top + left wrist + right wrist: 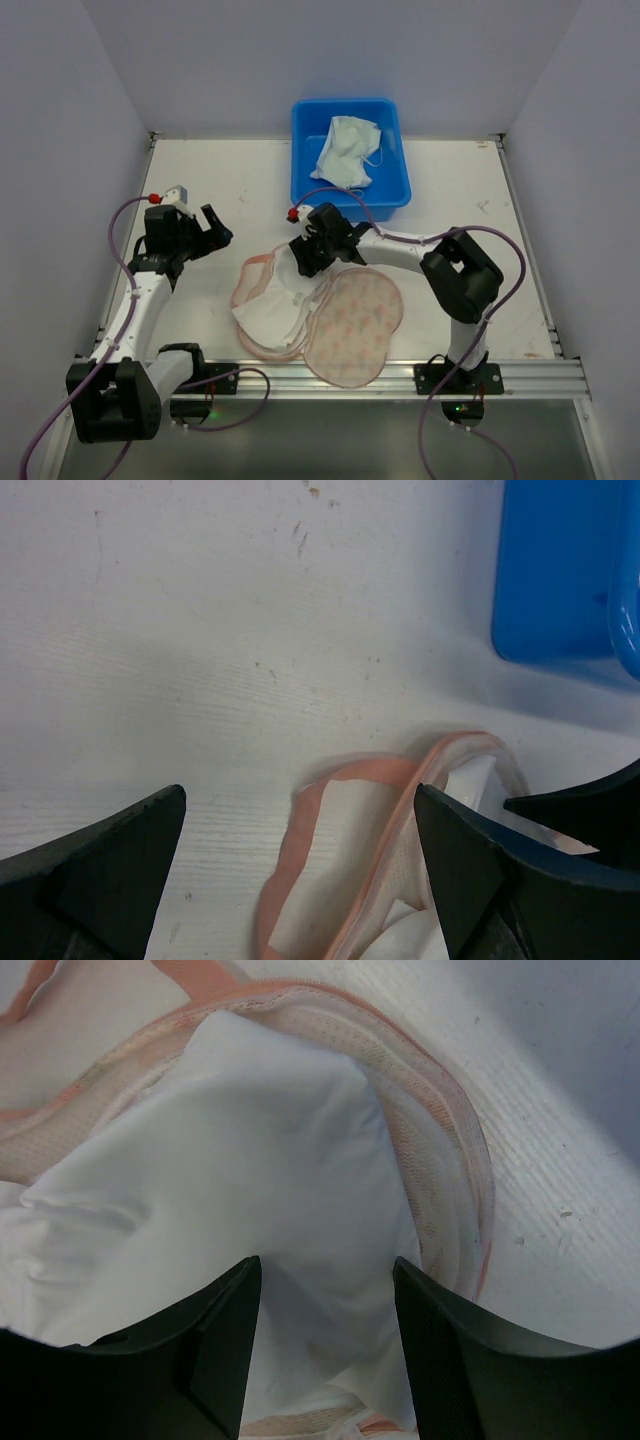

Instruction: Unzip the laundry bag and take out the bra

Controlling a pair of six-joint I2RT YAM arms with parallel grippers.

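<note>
While the laundry bag (pixel 350 320) lies unzipped and spread flat on the worktop (pixel 200 170) at lower centre of the top view, the bra (pixel 348 150) is still in it, and another pale garment rests crumpled inside the blue plastic tub (pixel 398 190) at upper centre, well apart from the bag. The right hand (pixel 303 255) sits at the bag's upper rim, jaws partly spread over the white bra (pixel 250 1160) and gripping nothing. The left hand (pixel 213 228) hovers left of the bag, jaws wide, empty.
</note>
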